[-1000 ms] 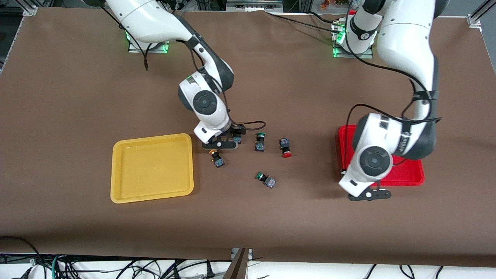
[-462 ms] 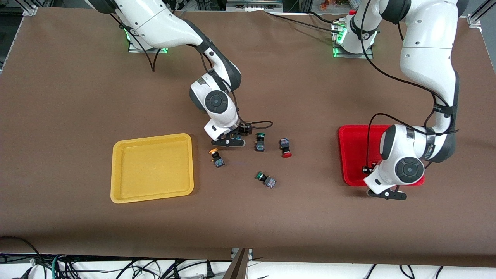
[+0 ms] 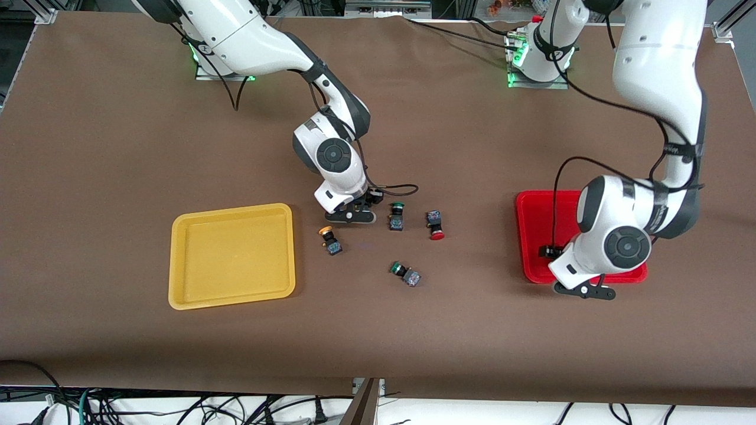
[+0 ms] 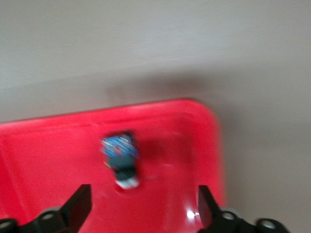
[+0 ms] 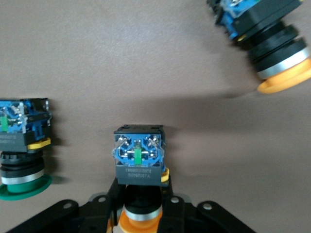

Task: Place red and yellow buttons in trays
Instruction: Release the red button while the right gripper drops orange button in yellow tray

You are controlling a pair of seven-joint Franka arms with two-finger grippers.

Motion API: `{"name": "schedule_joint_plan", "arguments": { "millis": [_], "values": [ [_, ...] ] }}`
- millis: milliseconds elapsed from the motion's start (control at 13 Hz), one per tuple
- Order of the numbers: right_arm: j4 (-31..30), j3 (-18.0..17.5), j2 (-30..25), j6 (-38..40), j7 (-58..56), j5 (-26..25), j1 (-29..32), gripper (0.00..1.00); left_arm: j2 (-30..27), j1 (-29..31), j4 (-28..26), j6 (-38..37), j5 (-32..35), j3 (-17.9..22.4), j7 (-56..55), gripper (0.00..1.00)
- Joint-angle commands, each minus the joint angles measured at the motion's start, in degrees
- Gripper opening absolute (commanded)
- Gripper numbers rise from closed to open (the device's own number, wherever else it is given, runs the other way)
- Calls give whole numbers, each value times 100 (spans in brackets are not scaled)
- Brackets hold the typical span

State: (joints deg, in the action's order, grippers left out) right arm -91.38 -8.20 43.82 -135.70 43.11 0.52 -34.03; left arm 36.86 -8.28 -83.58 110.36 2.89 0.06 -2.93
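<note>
Your right gripper is down at the middle of the table, wrist nearly vertical, fingers clamped on a yellow button; a second yellow button lies just beside it toward the front edge, near the empty yellow tray. Your left gripper hangs over the front corner of the red tray with its fingers spread wide and holding nothing, a red button lying in that tray beneath them. Another red button and two green buttons lie mid-table.
</note>
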Motion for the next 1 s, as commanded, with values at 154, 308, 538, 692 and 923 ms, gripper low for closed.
{"name": "schedule_joint_plan", "arguments": {
  "millis": [154, 308, 538, 692, 923],
  "values": [
    [243, 433, -760, 1534, -1362, -17, 325, 0, -267, -277, -229, 342, -1168, -594, -995, 100],
    [585, 442, -840, 2195, -2634, -17, 860, 0, -171, -734, -430, 784, -1115, -577, -1689, 100],
    [569, 547, -762, 2224, -3904, -35, 1459, 2, -109, -1199, -1237, 1949, -1071, -586, -2228, 100],
    [534, 556, -578, 1900, -4475, -183, 1767, 3, -109, -1473, -1704, 2681, -984, -577, -2615, 100],
    [359, 565, -270, 1040, -5275, -509, 2285, 11, -13, -1676, -1846, 2807, -816, -577, -2747, 100]
  ]
}}
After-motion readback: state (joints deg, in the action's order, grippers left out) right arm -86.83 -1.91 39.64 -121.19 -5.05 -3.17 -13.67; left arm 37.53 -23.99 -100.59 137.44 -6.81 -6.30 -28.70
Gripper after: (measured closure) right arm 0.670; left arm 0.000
